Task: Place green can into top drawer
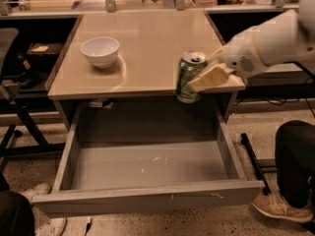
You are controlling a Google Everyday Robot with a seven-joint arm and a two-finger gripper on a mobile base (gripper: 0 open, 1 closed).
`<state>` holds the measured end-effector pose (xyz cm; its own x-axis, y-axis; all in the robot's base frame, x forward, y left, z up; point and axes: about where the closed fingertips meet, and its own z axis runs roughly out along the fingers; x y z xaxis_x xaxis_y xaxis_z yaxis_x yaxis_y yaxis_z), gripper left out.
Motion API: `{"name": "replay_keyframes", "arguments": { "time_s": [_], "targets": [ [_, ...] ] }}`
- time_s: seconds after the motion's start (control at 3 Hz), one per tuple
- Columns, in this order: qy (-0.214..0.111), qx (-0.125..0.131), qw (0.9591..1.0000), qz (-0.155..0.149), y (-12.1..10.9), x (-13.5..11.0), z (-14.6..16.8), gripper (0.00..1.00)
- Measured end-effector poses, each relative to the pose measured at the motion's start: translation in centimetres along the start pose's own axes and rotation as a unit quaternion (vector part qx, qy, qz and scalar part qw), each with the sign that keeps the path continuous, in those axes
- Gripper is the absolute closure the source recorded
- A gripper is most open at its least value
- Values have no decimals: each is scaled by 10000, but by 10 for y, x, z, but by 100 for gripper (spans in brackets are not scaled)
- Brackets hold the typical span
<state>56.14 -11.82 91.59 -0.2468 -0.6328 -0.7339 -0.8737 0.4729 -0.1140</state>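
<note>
One half was done: the tool [198, 79] gripped the green can [185, 86] above the open top drawer [123, 167]. Lowering and release were left.

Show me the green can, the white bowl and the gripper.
green can [185, 72]: camera view, upper side wall.
white bowl [101, 58]: camera view, front outer wall.
gripper [199, 80]: camera view, finger across the green can, at the desk [147, 38] front edge.
</note>
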Motion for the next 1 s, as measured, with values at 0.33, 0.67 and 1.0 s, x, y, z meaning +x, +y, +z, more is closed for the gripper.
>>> {"name": "replay_keyframes", "arguments": {
  "time_s": [0.33,0.67,1.0],
  "targets": [
    [-1,-8,10000,-7,0,-1,1,100],
    [11,-50,9998,185,14,21,16,100],
    [-12,-229,9989,413,32,51,47,100]
  ]
}}
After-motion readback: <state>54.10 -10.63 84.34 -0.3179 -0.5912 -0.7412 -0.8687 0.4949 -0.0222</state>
